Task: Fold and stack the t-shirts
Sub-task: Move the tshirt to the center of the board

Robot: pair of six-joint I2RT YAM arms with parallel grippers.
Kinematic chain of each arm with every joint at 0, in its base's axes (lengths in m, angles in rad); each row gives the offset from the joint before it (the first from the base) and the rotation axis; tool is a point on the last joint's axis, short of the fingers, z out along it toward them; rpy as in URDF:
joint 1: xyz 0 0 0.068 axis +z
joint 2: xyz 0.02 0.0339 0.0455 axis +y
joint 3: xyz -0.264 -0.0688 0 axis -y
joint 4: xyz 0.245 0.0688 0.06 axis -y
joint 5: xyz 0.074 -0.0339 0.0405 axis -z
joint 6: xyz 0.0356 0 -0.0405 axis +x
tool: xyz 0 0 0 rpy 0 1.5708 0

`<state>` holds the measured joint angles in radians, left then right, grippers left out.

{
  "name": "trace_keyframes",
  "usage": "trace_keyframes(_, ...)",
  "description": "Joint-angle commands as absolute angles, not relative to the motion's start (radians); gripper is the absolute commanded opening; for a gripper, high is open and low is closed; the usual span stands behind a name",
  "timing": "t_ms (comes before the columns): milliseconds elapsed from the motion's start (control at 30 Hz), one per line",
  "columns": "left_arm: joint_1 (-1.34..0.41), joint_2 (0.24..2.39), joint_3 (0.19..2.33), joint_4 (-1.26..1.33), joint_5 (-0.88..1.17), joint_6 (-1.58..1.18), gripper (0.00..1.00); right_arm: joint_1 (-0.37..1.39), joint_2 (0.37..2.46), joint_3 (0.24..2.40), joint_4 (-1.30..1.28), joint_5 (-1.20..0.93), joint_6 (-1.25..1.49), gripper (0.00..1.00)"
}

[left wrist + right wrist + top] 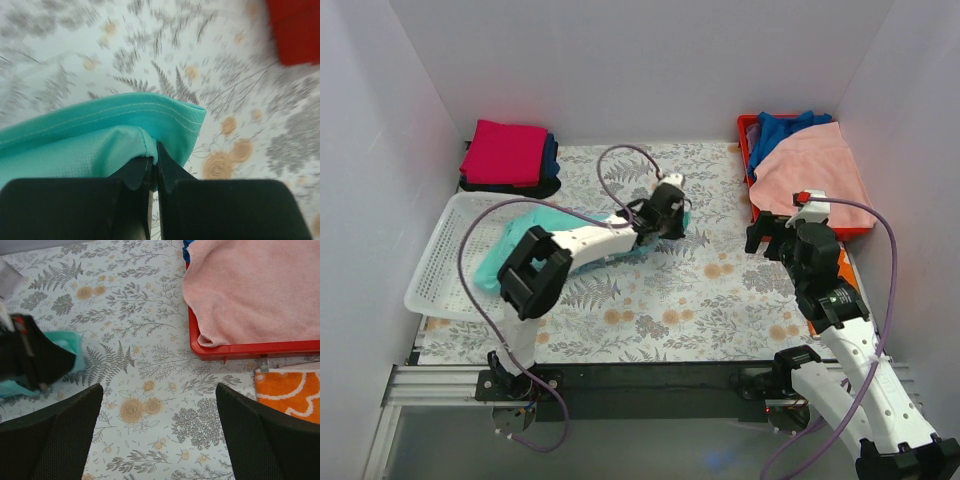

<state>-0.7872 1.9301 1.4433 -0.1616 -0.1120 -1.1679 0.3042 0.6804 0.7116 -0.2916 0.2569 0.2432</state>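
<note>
A mint-teal t-shirt lies partly over the white basket and stretches right across the floral table cover. My left gripper is shut on its hemmed corner, and cloth is pinched between the black fingertips. The right wrist view shows that teal corner at the left. My right gripper hovers open over bare table cover, apart from the shirt. Folded t-shirts are stacked at the back left, magenta on top of dark blue and black.
A white mesh basket sits at the left. A red bin at the back right holds a pink cloth and a blue cloth. An orange patterned towel lies just in front of the bin. White walls enclose the table.
</note>
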Motion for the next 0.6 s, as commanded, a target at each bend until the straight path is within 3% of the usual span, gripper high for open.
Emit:
trace_keyframes(0,-0.908,2.04,1.52,-0.176,-0.262,-1.224,0.0,0.308,0.658,0.7,-0.301,0.278,0.238,0.98)
trace_keyframes(300,-0.942,2.111,1.473,-0.155,-0.31,-1.287,0.0,0.308,0.634,0.681,-0.314,0.264,0.232,0.98)
trace_keyframes(333,-0.94,2.108,1.464,-0.156,-0.317,-1.289,0.07,0.308,0.632,0.678,-0.316,0.259,0.233,0.99)
trace_keyframes(367,-0.94,2.096,1.453,-0.156,-0.327,-1.289,0.3,0.308,0.632,0.677,-0.316,0.259,0.233,0.98)
trace_keyframes(467,-0.94,2.03,1.411,-0.144,-0.368,-1.272,0.56,0.308,0.634,0.67,-0.319,0.261,0.235,0.99)
trace_keyframes(500,-0.94,1.985,1.402,-0.144,-0.386,-1.264,0.69,0.308,0.634,0.669,-0.318,0.261,0.235,0.98)
trace_keyframes(567,-0.94,1.936,1.378,-0.143,-0.409,-1.25,0.76,0.308,0.64,0.667,-0.318,0.252,0.235,0.98)
